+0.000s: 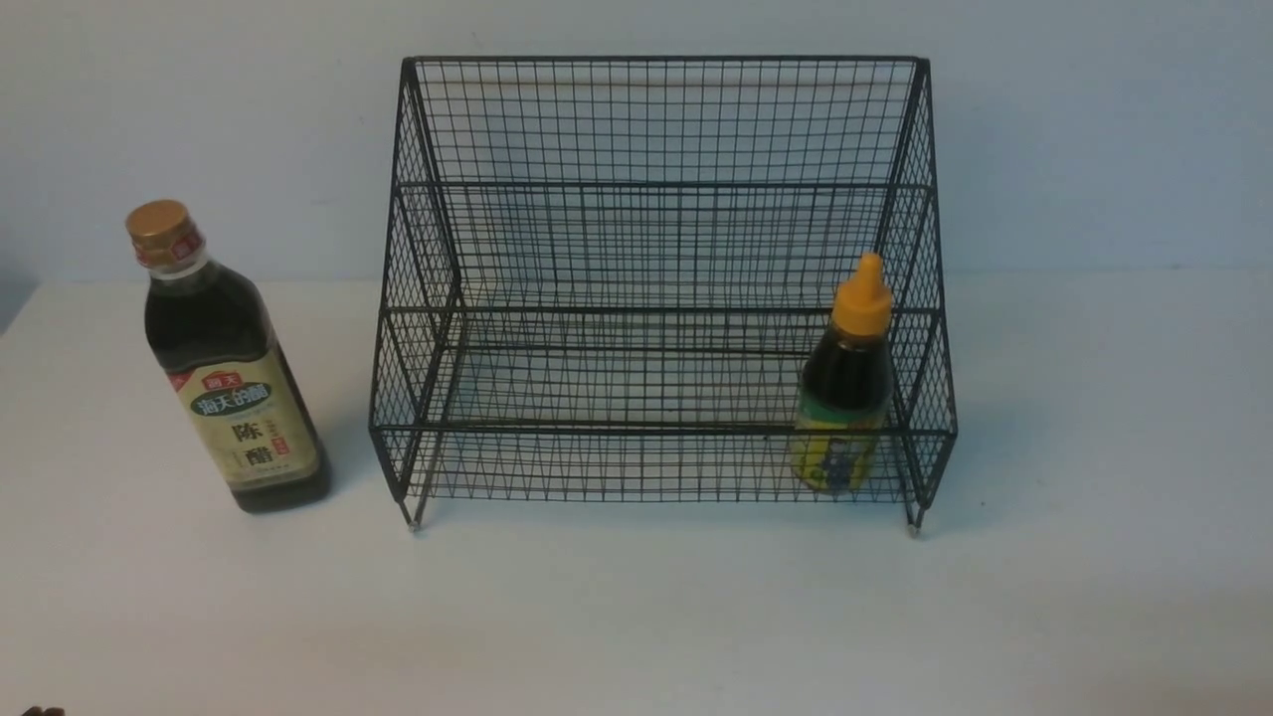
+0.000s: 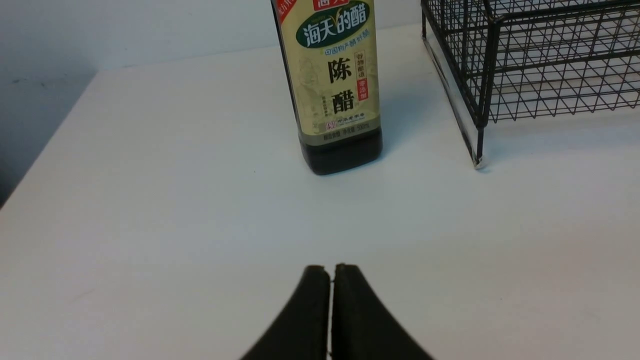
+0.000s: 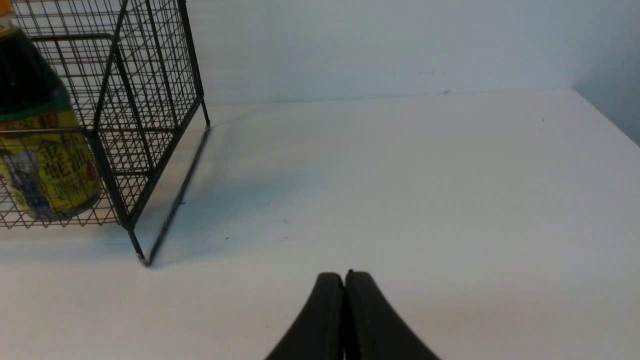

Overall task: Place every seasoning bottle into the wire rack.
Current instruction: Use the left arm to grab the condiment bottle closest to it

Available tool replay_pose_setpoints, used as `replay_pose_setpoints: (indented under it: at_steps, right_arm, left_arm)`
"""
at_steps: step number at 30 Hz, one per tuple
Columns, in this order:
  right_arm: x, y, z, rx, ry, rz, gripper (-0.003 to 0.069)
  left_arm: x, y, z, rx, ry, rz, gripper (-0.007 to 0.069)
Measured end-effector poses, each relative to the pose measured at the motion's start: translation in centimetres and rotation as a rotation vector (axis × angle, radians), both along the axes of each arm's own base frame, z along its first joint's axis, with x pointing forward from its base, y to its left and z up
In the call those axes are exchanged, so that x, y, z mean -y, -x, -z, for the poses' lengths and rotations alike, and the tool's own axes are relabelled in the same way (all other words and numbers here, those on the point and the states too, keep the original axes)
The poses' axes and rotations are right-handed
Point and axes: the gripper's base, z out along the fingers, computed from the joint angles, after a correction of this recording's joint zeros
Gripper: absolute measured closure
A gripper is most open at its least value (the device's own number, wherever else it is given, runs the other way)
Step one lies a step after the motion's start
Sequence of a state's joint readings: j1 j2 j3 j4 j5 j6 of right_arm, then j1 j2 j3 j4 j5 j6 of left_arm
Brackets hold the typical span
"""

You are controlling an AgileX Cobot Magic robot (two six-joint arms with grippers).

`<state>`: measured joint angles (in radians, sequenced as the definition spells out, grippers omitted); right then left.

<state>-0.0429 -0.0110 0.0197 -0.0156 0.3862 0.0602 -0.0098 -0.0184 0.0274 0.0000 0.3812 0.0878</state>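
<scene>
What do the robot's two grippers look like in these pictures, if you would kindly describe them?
The left gripper and right gripper look alike: dark, plain fingers tapering to narrow tips. No markings or cables show on them.

a pale, bluish-white wall stands behind a white tabletop; their meeting line runs nearly level across the front view; the tabletop carries a few tiny dark specks and soft, bluish shadows; the light is muted and cool, with a faint warm tint along the near part of the surface.
</scene>
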Motion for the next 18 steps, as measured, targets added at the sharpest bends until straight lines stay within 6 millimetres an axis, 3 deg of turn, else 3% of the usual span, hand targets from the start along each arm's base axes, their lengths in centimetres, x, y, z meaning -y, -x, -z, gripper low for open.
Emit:
replay_pose_setpoints:
  at_steps: [18]
  right_arm:
    - [0.02, 0.0, 0.0, 0.0, 0.006, 0.0, 0.0673]
  left_arm:
    - [0.0, 0.0, 0.0, 0.0, 0.0, 0.0, 0.0629]
